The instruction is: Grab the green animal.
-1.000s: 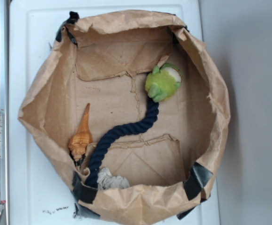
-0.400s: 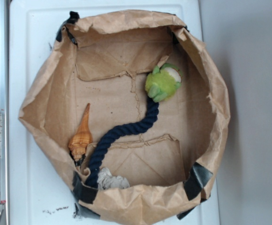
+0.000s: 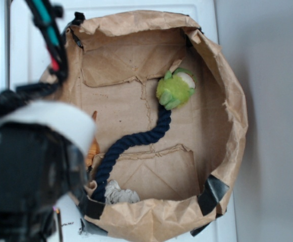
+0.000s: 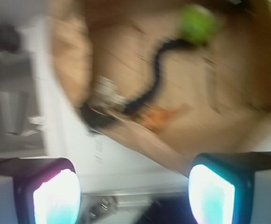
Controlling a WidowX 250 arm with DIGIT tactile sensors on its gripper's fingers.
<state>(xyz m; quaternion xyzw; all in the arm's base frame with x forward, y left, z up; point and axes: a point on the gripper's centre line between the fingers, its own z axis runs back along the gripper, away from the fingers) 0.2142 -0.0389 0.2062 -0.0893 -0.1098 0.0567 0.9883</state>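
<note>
White tabletop (image 3: 30, 60); brown paper bag (image 3: 136, 22) lying directly on it.

- Green animal (image 3: 175, 89) sits upper right in my brown paper tray (image 3: 232, 101).
- Navy rope (image 3: 131, 143) runs down-left from it.
- Blurred arm (image 3: 30, 166) covers tray's left; shell mostly hidden.

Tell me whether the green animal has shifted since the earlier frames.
No. The green animal sits at the same spot against the paper bin's upper right wall.
</note>
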